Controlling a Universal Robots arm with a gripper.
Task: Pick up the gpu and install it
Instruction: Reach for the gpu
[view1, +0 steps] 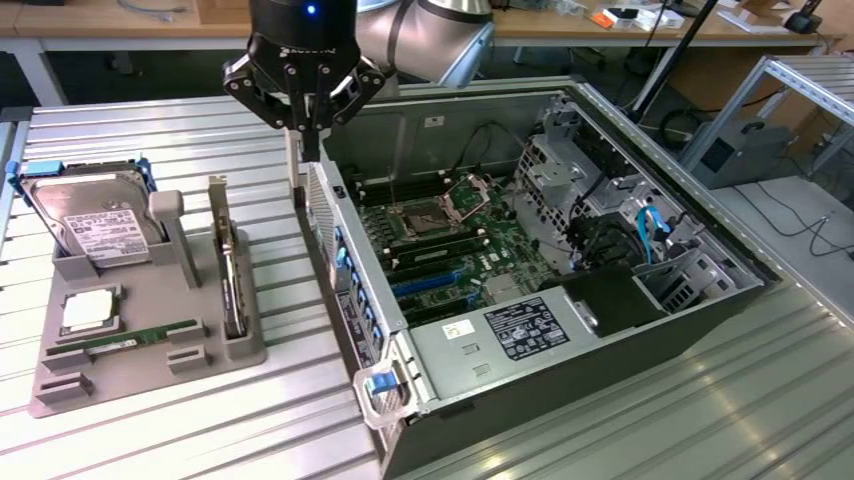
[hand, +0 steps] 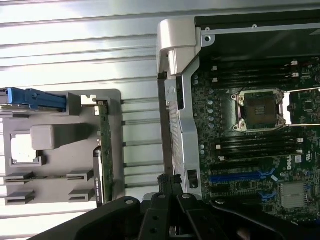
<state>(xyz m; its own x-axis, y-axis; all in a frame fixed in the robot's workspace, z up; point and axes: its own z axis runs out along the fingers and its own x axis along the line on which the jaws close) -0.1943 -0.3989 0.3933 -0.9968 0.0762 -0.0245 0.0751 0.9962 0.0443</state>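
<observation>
Biggest thing on your ribbed silver metal tabletop (view1: 160, 130) is the open black-and-silver PC tower case (view1: 641, 360), lying on its side w/ the green motherboard (view1: 441, 230) facing up. The bare square CPU socket (view1: 430, 213) sits near the board's middle.

At the exterior view's left of the case you've got the flat grey plastic parts tray (view1: 134, 370), just beside the case but not touching it.

The black two-finger gripper (view1: 310, 155) hangs over the case wall nearest the tray, approx. between tray and motherboard. Its jaws are together, and you can see nothing between them. It touches none of the tray's parts.

In the tray's far corner stands the silver hard drive w/ white label (view1: 94, 225), tilted back in a blue caddy.

The gpu (view1: 235, 280), a thin flat brown-and-dark expansion card, is in the tray. It stands on its long edge in the slot along the tray's case-side edge, held between grey posts. It's off to the exterior view's left of the gripper and lower, apart from it. In the wrist view the gpu (hand: 105, 145) shows edge-on, greenish.

A square silver processor chip (view1: 87, 312) lies flat in its pocket in front of the drive. Smallest is the narrow green memory stick (view1: 127, 340), lying just below the chip.
</observation>
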